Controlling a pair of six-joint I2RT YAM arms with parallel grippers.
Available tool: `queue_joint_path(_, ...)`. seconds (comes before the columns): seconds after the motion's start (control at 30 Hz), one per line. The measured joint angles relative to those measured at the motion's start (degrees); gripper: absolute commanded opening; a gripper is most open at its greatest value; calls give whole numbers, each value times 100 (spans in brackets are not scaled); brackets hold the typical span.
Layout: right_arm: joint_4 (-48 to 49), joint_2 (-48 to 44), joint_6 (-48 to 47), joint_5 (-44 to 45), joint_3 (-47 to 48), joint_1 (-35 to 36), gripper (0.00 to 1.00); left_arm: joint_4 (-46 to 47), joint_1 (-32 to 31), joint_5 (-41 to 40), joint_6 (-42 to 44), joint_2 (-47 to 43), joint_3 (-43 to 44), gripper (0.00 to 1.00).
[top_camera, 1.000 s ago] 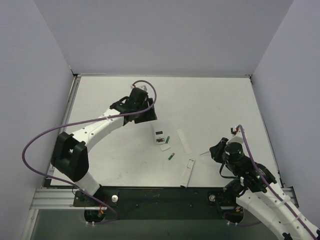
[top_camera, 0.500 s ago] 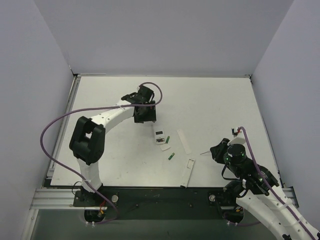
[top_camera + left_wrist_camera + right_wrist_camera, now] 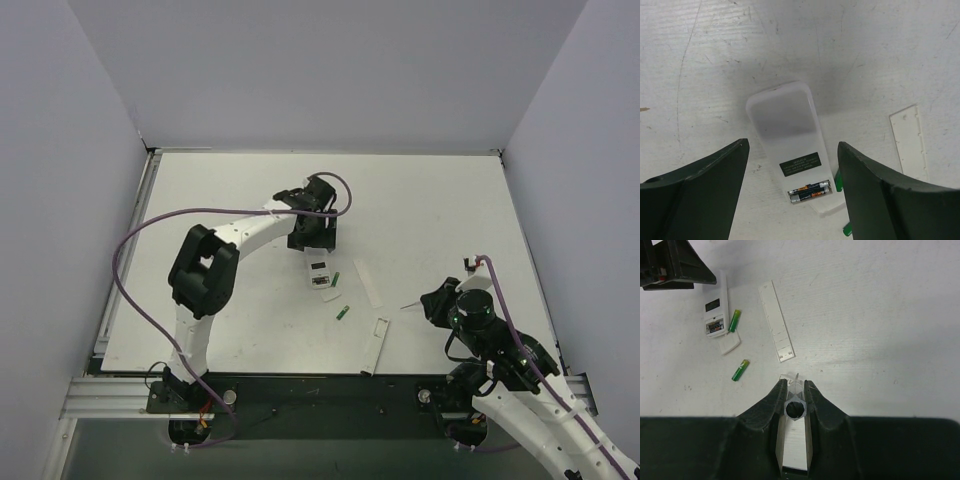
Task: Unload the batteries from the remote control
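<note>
The white remote (image 3: 785, 125) lies face down with its compartment open. Dark batteries (image 3: 810, 191) lie side by side in it. My left gripper (image 3: 792, 145) is open above the remote, one finger on each side, touching nothing. One green battery (image 3: 336, 279) lies against the remote's right edge and another (image 3: 343, 313) lies loose nearer me. Both show in the right wrist view, the first (image 3: 734, 320) and the second (image 3: 740, 370). My right gripper (image 3: 796, 387) is shut on a clear hexagonal tool (image 3: 795, 407), to the right of the remote (image 3: 320, 272).
A long white cover strip (image 3: 368, 283) lies right of the remote. A small white cover piece (image 3: 730, 346) lies at the remote's near end. Another long white piece (image 3: 378, 343) lies near the front edge, left of my right gripper.
My left arm has come down, bringing its gripper lower over the remote's far end. The right arm has barely moved.
</note>
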Motion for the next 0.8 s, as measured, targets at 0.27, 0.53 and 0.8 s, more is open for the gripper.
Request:
queue_joint_path(0.27,0,-83,-101,-4,-2,0,0,-345,-149,-262,83,463,280,84)
queue_joint_path(0.53,2,-160,-118,-9,-2,0,0,-627,-273,-581,76,796,560,74)
queue_joint_path(0.8,4,-160,-118,-26,-2,0,0,-393,-223,-691,-236,555,138,57)
